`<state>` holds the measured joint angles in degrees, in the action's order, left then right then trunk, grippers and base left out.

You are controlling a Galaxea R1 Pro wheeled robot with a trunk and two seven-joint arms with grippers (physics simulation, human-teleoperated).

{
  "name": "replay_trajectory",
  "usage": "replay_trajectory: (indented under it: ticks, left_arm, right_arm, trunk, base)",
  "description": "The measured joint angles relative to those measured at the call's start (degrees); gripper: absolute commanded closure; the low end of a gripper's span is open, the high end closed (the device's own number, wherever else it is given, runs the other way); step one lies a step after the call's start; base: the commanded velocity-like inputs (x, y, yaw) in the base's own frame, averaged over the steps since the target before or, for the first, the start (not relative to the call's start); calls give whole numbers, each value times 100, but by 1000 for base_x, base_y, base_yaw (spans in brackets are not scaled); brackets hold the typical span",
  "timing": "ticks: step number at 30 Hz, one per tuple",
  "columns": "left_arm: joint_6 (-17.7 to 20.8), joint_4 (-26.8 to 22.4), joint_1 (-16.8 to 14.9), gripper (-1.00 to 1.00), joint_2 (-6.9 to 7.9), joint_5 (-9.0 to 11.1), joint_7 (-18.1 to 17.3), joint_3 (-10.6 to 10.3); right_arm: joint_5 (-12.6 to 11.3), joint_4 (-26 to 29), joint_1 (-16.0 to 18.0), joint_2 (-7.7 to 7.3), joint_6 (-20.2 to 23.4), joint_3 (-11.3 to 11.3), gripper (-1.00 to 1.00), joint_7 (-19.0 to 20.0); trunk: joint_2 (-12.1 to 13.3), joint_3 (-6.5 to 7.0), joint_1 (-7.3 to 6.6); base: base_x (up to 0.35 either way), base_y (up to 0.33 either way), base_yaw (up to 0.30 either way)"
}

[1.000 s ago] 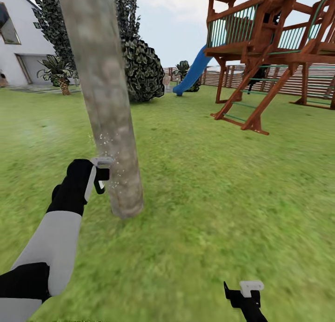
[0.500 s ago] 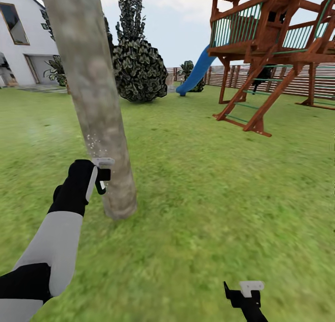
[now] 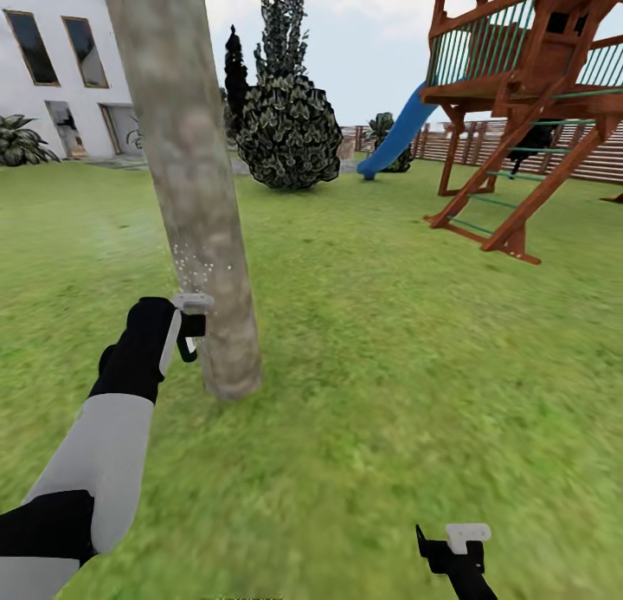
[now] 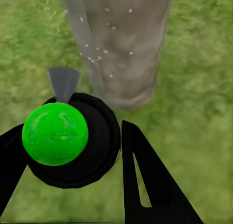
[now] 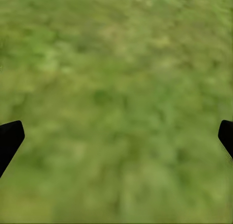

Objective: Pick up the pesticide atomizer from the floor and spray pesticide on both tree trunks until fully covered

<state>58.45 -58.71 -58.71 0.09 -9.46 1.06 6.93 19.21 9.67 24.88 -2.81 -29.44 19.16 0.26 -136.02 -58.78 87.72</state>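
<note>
1. Left wrist view: my left gripper (image 4: 73, 151) has its two black fingers (image 4: 145, 185) clamped on either side of the pesticide atomizer (image 4: 73, 139), a black body with a green ball top and a grey nozzle.
2. That nozzle points at the tree trunk (image 4: 124, 44) just ahead; white droplets speckle the bark.
3. Head view: left gripper (image 3: 189, 323) sits just beside the pale trunk (image 3: 195, 184) near its base, on the lawn (image 3: 389, 366).
4. My right gripper (image 5: 116, 136) is spread wide, holding nothing, over bare grass; it is low and well apart from the trunk in the head view (image 3: 454, 548).
5. Beyond stand a wooden playset (image 3: 528, 106), blue slide (image 3: 398, 137) and white house (image 3: 61, 72).
</note>
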Motion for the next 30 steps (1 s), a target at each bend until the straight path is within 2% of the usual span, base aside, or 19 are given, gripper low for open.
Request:
replay_trajectory:
  ticks: [15, 23, 30]
  left_arm:
    - [0, 0, 1, 100, 10, -3, 0, 2]
    - [0, 0, -3, 100, 40, -17, 4, 55]
    - [0, -8, -9, 100, 3, -11, 9, 76]
  right_arm:
    - [-3, 0, 2, 0, 0, 0, -100, 0]
    - [3, 0, 3, 0, 0, 0, -100, 0]
    - [4, 0, 4, 0, 0, 0, -100, 0]
  trunk:
    - [0, 0, 0]
    - [0, 0, 0]
    - [0, 0, 0]
  base:
    - [14, -273, 34]
    - [215, -212, 251]
    - [234, -192, 231]
